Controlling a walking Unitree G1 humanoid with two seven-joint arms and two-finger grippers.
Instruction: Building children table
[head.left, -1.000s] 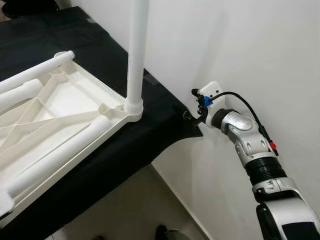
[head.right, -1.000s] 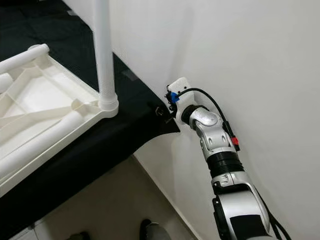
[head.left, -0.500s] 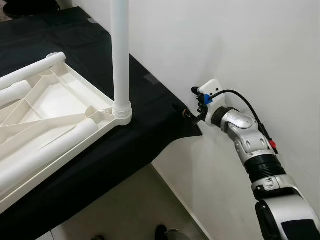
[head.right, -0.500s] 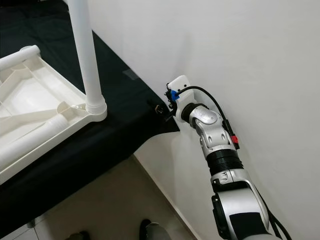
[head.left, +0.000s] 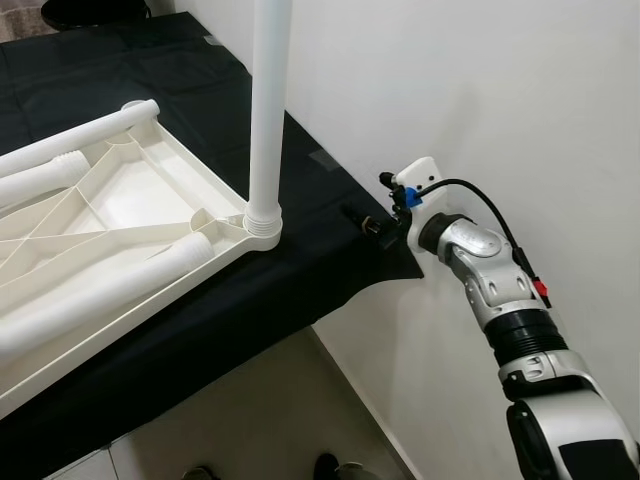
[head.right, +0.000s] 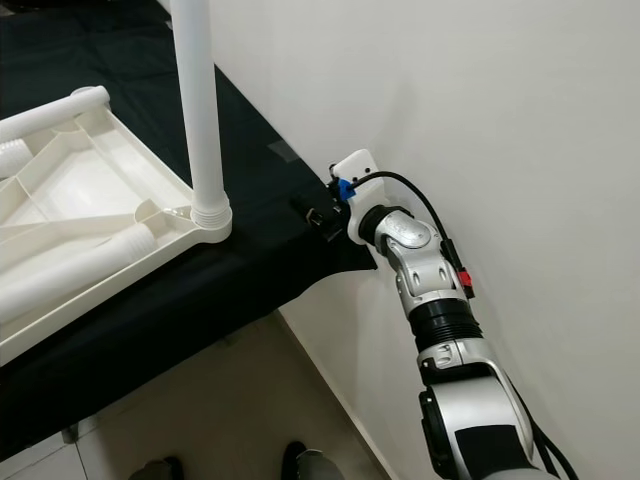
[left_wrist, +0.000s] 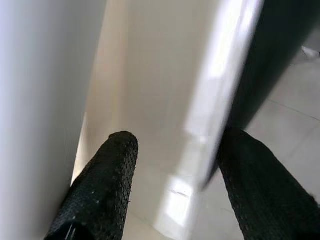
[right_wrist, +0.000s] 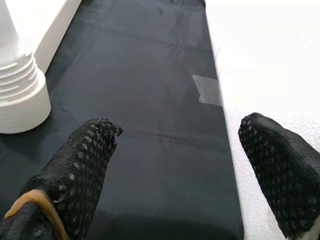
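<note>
Here the white children's table top (head.left: 110, 230) lies upside down on the black-covered table (head.left: 300, 270), with one white leg (head.left: 266, 120) standing upright in the socket nearest the table's right edge. The right gripper (head.left: 372, 226) hovers over that edge's corner by the white wall (head.left: 500, 100), fingers spread, holding nothing. The left gripper (left_wrist: 175, 165) is spread too, empty.

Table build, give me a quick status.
Right gripper open, empty, over black cloth near wall. Left gripper open. Upturned white tabletop has one leg standing upright in corner socket; other legs lie loose.
</note>
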